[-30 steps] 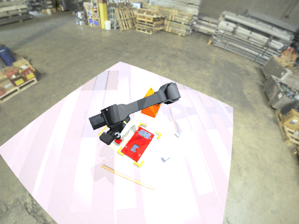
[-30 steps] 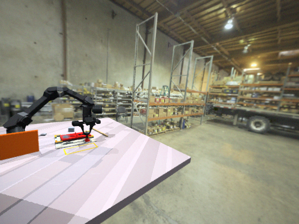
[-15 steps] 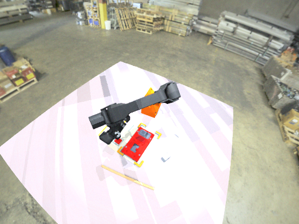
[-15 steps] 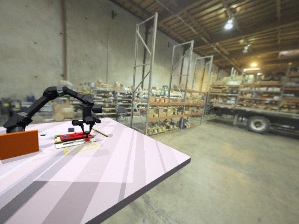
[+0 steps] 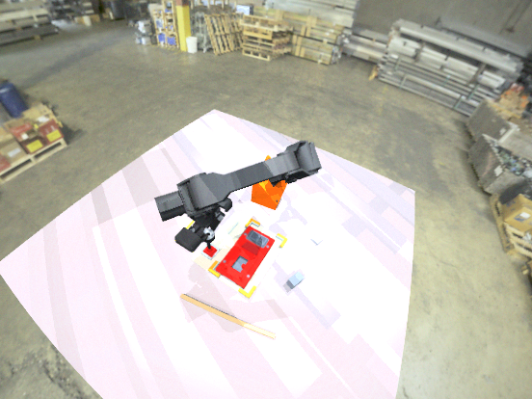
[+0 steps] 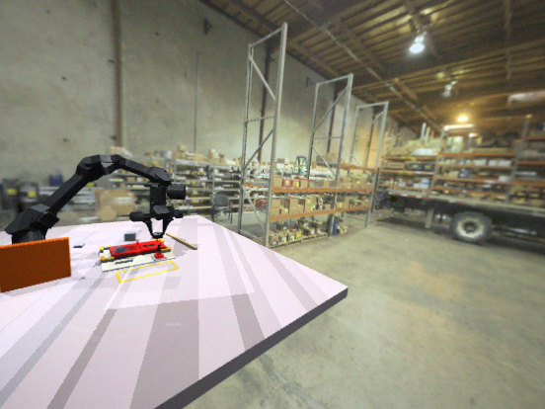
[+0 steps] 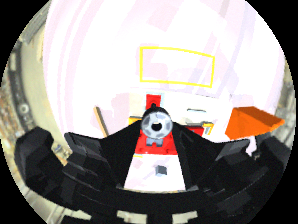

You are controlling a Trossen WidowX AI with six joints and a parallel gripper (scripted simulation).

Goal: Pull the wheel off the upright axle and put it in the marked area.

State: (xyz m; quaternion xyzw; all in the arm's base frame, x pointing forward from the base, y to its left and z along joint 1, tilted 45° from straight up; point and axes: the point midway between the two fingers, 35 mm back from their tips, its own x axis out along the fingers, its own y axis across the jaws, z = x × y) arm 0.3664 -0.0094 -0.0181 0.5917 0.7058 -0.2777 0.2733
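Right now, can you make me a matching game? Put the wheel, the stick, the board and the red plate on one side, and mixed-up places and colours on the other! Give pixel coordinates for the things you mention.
Things:
1. wheel (image 5: 208, 232) (image 7: 146, 125)
2. stick (image 5: 226, 315) (image 6: 183, 241) (image 7: 101, 121)
3. board (image 5: 266, 197) (image 6: 35, 264) (image 7: 252, 122)
4. red plate (image 5: 251, 248) (image 6: 133, 249) (image 7: 167, 148)

Places and colours:
A. orange
B. between the yellow corners (image 5: 248, 292) (image 6: 103, 255) (image 7: 134, 120)
C. in the gripper (image 5: 208, 233) (image 6: 158, 234) (image 7: 156, 125)
D. tan

Right pairs: 1-C, 2-D, 3-A, 4-B
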